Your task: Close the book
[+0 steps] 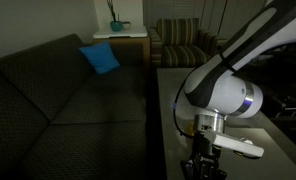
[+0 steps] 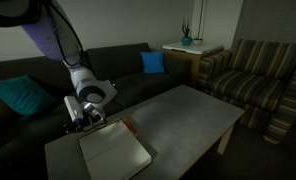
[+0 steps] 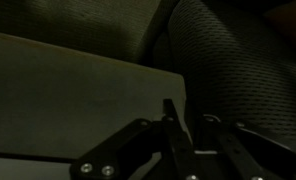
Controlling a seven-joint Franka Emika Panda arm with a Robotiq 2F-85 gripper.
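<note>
A dark sofa (image 2: 113, 62) runs behind the pincer, its mesh-like cloth filling the upper right of the wrist view. The grey table (image 2: 193, 112) spreads out below the pincer and away toward a striped armchair (image 2: 256, 75), which stands well apart from it. The white arm (image 2: 50, 38) bends down to the table's sofa-side end.

The book (image 2: 115, 152) lies closed and flat on the table just beside the pincer (image 2: 84, 117), white cover up, with a sliver of red cover showing at the edge nearest the pincer. Whether the two touch cannot be told.

A teal cushion (image 2: 23, 95) sits on the sofa near the pincer; a blue cushion (image 2: 153, 62) sits farther along.

In the dim wrist view the pincer's fingers (image 3: 172, 130) stand close together, but whether they meet or grip anything cannot be told.
</note>
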